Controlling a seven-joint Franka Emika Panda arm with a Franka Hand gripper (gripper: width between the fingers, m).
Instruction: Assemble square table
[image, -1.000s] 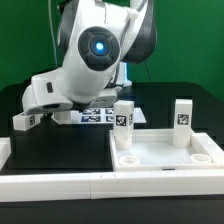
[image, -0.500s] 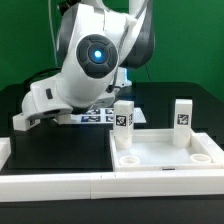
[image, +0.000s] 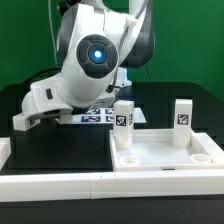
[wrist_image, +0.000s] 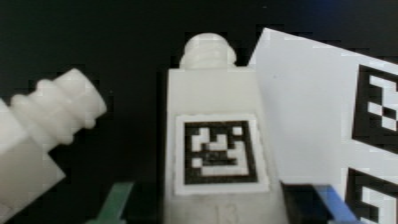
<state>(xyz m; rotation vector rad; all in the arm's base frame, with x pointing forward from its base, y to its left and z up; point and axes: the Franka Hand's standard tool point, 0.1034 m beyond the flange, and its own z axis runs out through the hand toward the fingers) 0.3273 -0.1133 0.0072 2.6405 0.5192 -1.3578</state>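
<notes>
The gripper (wrist_image: 221, 205) straddles a tagged white leg (wrist_image: 217, 120), jaws closed on it (tabletop (image: 162, 151) sits lower right, exterior view).

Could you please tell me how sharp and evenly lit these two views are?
Exterior view: evenly lit and fairly sharp; the white square tray-like tabletop looks washed out, its rim hard to trace. Wrist view: a soft close-up; the tagged white block leg is blurred, and the white threaded leg end beside it more so.
</notes>
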